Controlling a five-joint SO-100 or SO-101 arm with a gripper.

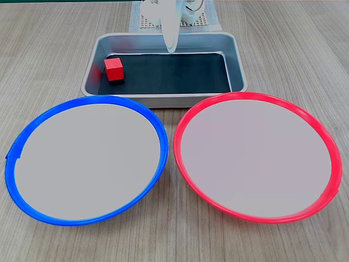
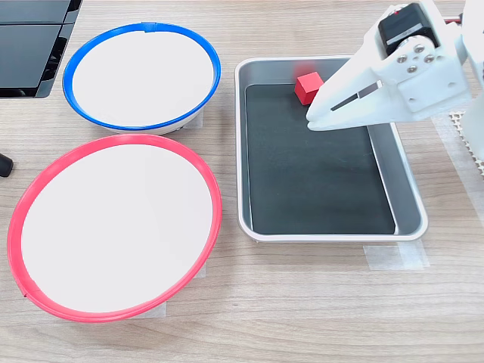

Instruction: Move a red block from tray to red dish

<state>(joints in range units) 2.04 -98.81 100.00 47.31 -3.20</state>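
One gripper (image 2: 314, 121), white plastic: your jaws taper to a closed-looking point above the tray (image 2: 407, 198), holding nothing and clear of the red block (image 2: 308, 88).
One red block, small plain cube, on the tray's dark bottom, by the middle of the short side nearer the blue-rimmed plate (image 2: 141, 74).
One tray, silver metal, rounded corners, raised rim.
One red dish (image 2: 113, 225), round, flat, pale centre, just beside the tray.
One tabletop (image 2: 302, 310), pale wood grain, carrying it all.
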